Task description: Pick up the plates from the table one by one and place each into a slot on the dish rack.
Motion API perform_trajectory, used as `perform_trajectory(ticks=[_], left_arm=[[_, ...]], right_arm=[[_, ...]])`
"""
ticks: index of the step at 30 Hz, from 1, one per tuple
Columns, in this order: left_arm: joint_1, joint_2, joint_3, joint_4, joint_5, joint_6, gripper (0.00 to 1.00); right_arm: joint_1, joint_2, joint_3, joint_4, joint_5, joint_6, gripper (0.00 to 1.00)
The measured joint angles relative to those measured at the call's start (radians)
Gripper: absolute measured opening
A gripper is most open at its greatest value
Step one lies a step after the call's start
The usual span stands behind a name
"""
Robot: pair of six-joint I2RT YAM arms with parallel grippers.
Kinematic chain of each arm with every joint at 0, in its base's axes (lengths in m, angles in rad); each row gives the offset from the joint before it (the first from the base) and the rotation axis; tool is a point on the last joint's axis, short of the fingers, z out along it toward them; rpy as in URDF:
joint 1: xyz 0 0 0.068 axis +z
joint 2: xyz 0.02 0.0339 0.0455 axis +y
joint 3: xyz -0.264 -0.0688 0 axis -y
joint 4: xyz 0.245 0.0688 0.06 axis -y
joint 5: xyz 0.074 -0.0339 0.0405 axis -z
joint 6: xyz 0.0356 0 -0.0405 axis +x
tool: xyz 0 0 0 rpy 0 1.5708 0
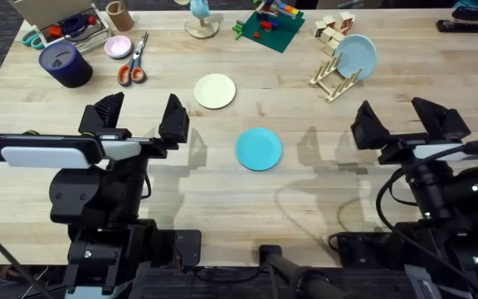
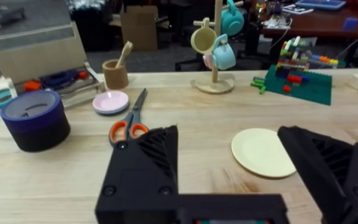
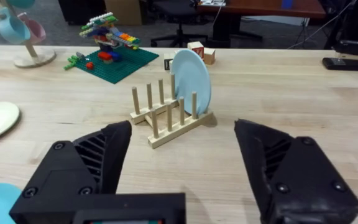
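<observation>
While both grippers, left (image 1: 139,120) and right (image 1: 405,120), are gaping empty, the turquoise plate (image 1: 259,149) is lying still and flat on the table.

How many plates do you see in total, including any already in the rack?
3: a cream-yellow plate and a turquoise plate flat on the table, and a sky-blue plate upright in the dish rack.

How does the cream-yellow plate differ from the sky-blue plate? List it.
The cream-yellow plate lies flat on the table; the sky-blue plate stands on edge in the dish rack. The cream-yellow plate lies free, apart from other things; the sky-blue plate leans between pegs. Both are round and plain.
</observation>
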Motion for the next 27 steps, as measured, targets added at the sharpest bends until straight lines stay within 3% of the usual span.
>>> perform_trajectory(ticks=[11,16,21,27], left_arm=[[0.0,0.0,0.0,0.025,0.001,0.0,0.994],[0.0,0.0,0.032,-0.044,0.004,-0.001,0.993],[0.0,0.004,0.188,-0.148,0.002,-0.002,0.993],[0.0,0.106,0.437,-0.334,-0.017,-0.003,0.994]], right_arm=[[0.0,0.0,-0.002,0.025,0.0,0.0,0.996],[0.0,0.001,-0.001,0.113,0.0,0.0,0.995],[0.0,0.001,0.044,0.077,0.0,0.0,0.995],[0.0,0.073,0.251,-0.024,-0.001,0.001,0.995]])
